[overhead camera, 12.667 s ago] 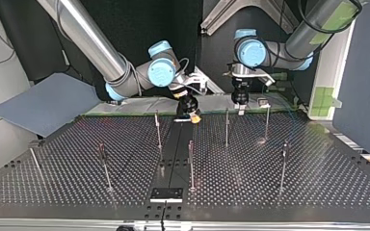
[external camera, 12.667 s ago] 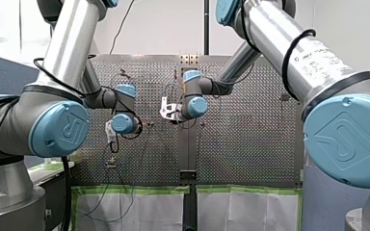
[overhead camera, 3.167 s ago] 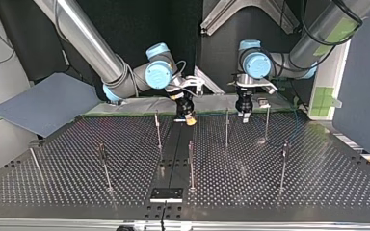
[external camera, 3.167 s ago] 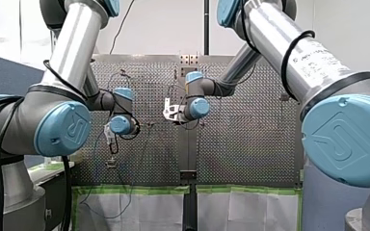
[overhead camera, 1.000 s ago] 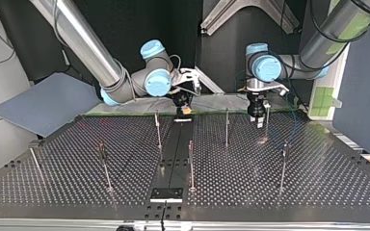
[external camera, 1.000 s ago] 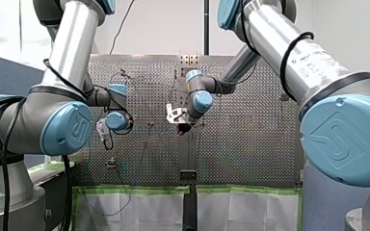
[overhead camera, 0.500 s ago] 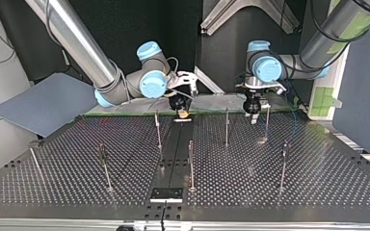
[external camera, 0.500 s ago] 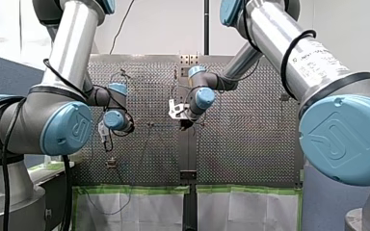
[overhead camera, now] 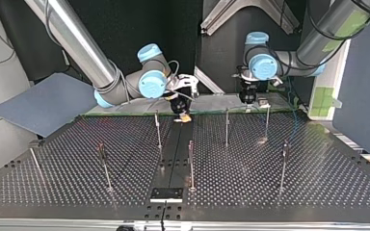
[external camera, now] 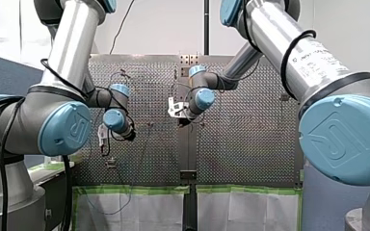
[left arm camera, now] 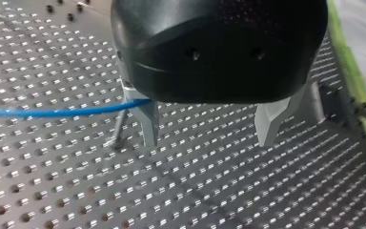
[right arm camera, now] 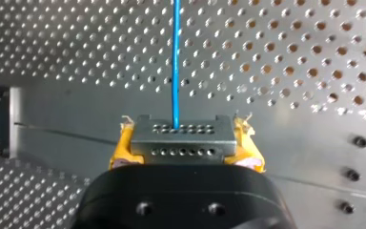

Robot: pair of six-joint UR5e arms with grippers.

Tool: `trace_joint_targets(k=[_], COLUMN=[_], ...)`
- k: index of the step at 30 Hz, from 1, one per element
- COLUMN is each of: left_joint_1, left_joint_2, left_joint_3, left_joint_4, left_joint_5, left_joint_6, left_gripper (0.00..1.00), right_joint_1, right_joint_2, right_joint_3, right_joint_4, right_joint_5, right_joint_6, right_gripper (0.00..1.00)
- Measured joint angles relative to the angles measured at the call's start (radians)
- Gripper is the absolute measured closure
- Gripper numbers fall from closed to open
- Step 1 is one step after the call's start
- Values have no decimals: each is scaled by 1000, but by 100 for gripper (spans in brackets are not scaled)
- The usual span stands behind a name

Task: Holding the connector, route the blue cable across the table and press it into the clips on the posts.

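Observation:
In the right wrist view my right gripper, with yellow pads, is shut on a grey connector. The blue cable runs straight ahead from the connector over the perforated table. The top view shows this gripper low at the table's far edge, near the middle strip. My left gripper stands open with nothing between its metal fingers. The blue cable passes beside one finger, next to a thin post. In the top view my left gripper hangs at the far right, above the posts.
Several thin upright posts stand on the perforated table, among them one and another below my left gripper, and one near my right gripper. A small black plate lies at the near edge. A grey board leans at the top view's left.
My left gripper has lifted up and back from beside the post at the top view's right. My right gripper has sunk slightly toward the table, still holding the connector.

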Motion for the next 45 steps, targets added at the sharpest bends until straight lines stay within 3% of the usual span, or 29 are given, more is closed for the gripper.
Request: trace_joint_targets(k=[9,16,23,27,33,39,45], left_joint_1=[-32,-46,-66,-80,-117,-168,-219], left_joint_2=[31,92,148,154,155,153,129], left_joint_3=[-19,-30,-91,-114,-136,-129,-85], left_joint_4=[50,95,143,144,160,208,250], left_joint_5=[-6,-7,-29,-58,-67,-66,-81], left_joint_6=[-22,-79,-143,-147,-134,-174,-211], left_gripper=[0,0,0,0,0,0,0], right_joint_1=[4,5,0,0,-1,-9,-14], right_joint_2=[2,3,4,4,4,4,5], right_joint_3=[-3,-3,-2,-3,-3,-3,-3], right_joint_4=[-8,-8,-5,-4,-5,-4,-2], right_joint_5=[-24,-26,-26,-27,-26,-27,-28], right_joint_6=[-2,3,3,3,4,13,16], right_gripper=[100,100,100,100,100,100,100])
